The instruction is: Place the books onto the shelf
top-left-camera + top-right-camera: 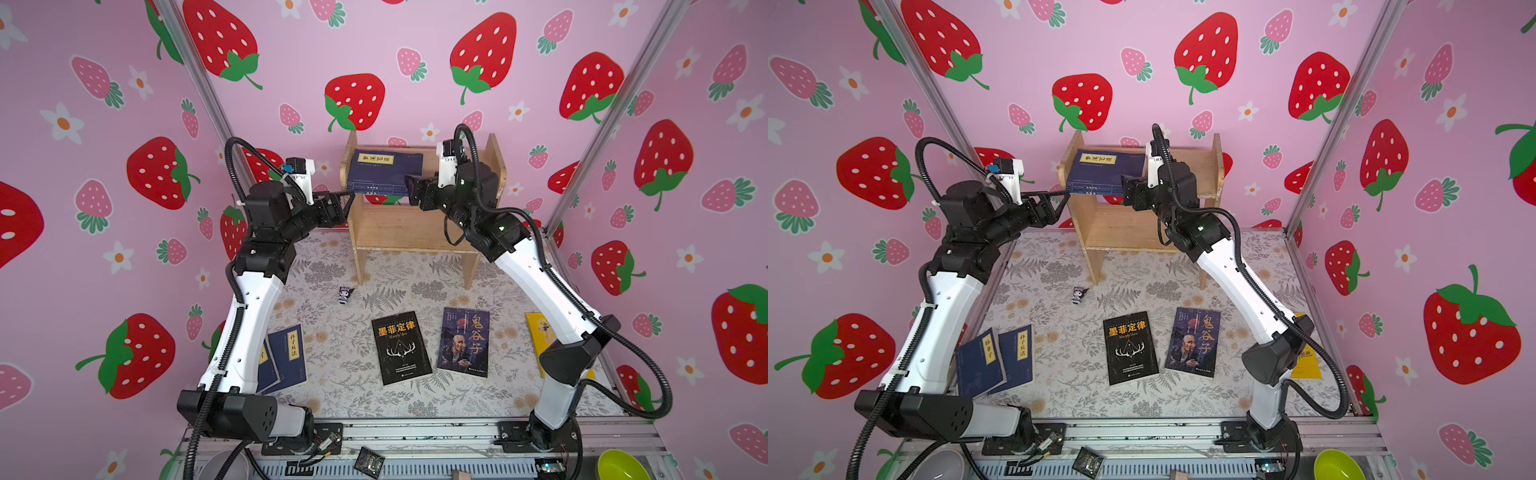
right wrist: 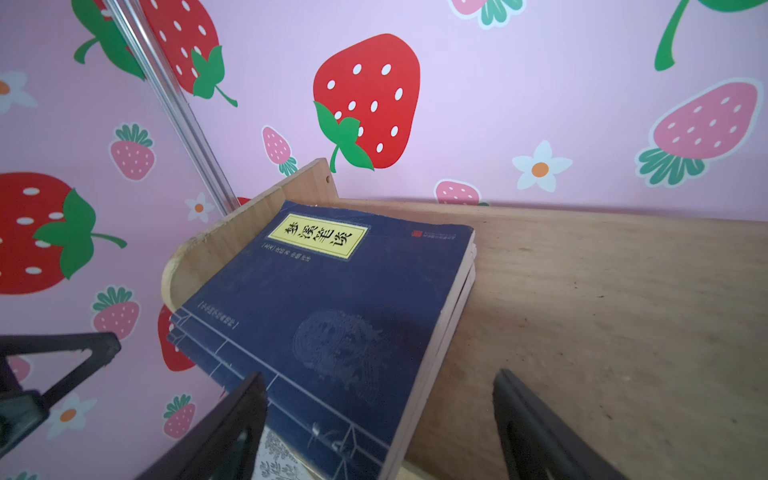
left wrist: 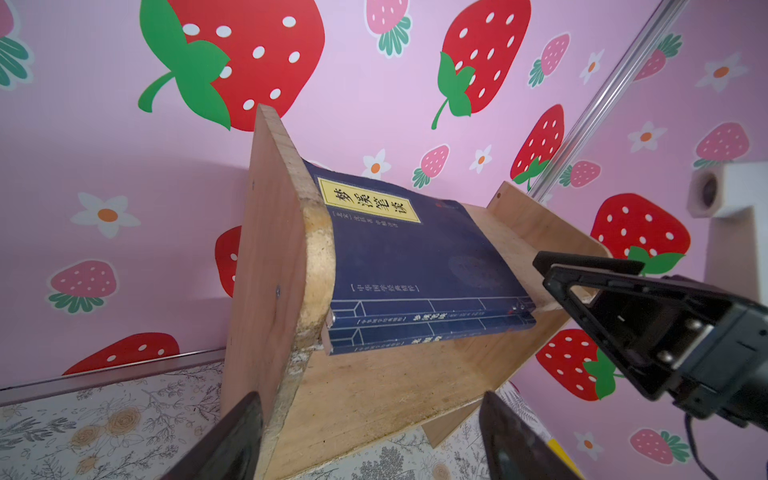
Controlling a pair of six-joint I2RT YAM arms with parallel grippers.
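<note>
Navy paperback books with yellow title labels (image 1: 386,172), two stacked, lie on the top tier of the light wooden two-tier shelf (image 1: 415,224) at 12 o'clock. Left gripper (image 1: 349,199) and right gripper (image 1: 408,190) flank them, fingers spread, empty. Five wait on the table: navy pair (image 1: 286,357) at 7, black antlered book (image 1: 401,347) and old-man's-face book (image 1: 464,341) at 6, yellow book (image 1: 538,332) at 4.

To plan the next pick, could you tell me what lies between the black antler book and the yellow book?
The dark old-man's-face book lies flat between the black antler book and the yellow book; both top views show it.
</note>
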